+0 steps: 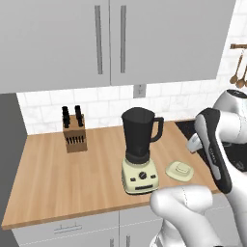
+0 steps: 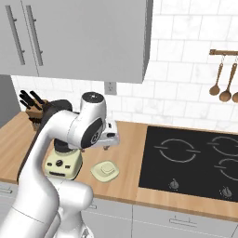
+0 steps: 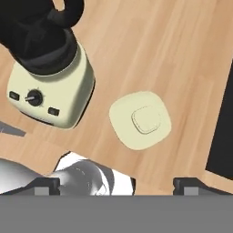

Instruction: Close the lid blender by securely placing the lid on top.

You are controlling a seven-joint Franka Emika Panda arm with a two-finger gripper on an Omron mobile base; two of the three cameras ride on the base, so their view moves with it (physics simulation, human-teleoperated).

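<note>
The blender (image 1: 139, 144) stands on the wooden counter (image 1: 58, 178): an open-topped dark jar with a side handle on a cream base (image 3: 50, 91) with a dial and buttons. Its jar (image 3: 36, 36) has no lid on it. The pale cream lid (image 1: 179, 170) lies flat on the counter just right of the base, knob up. It also shows as the lid (image 2: 105, 170) and the lid (image 3: 141, 120). My gripper (image 3: 118, 185) hovers above and slightly beyond the lid, open, with nothing between its fingertips (image 3: 45, 184). The hand (image 1: 194, 143) hangs clear of the counter.
A black cooktop (image 2: 195, 162) lies right of the lid. A wooden knife block (image 1: 75, 134) stands at the back left. Wooden spoons (image 2: 222, 88) hang on the tiled wall. Grey cabinets (image 1: 111, 38) hang overhead. My own arm (image 2: 69, 130) hides the jar in the right base view.
</note>
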